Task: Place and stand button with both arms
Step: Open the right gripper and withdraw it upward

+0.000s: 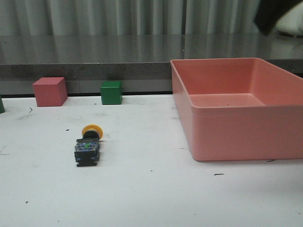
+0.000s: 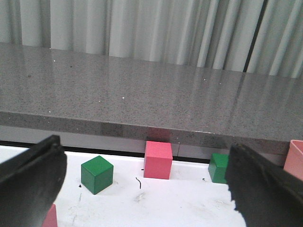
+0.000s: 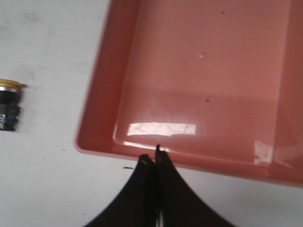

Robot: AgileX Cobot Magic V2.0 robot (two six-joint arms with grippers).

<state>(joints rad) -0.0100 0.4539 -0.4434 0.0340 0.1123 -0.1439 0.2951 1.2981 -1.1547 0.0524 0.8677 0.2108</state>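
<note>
The button (image 1: 88, 144) lies on its side on the white table, yellow cap toward the back, black body and bluish-green base toward me. It also shows at the edge of the right wrist view (image 3: 9, 103). My right gripper (image 3: 152, 160) is shut and empty, high above the front rim of the pink bin (image 3: 199, 85); a dark part of that arm shows at the top right of the front view (image 1: 274, 14). My left gripper (image 2: 142, 189) is open and empty, its fingers (image 2: 28, 179) wide apart, facing the cubes at the back; it is out of the front view.
The large pink bin (image 1: 236, 137) stands on the right of the table. A pink cube (image 1: 49, 91) and a green cube (image 1: 111, 92) sit at the back edge under a grey ledge (image 1: 94, 66). Another green cube (image 2: 97, 174) shows in the left wrist view.
</note>
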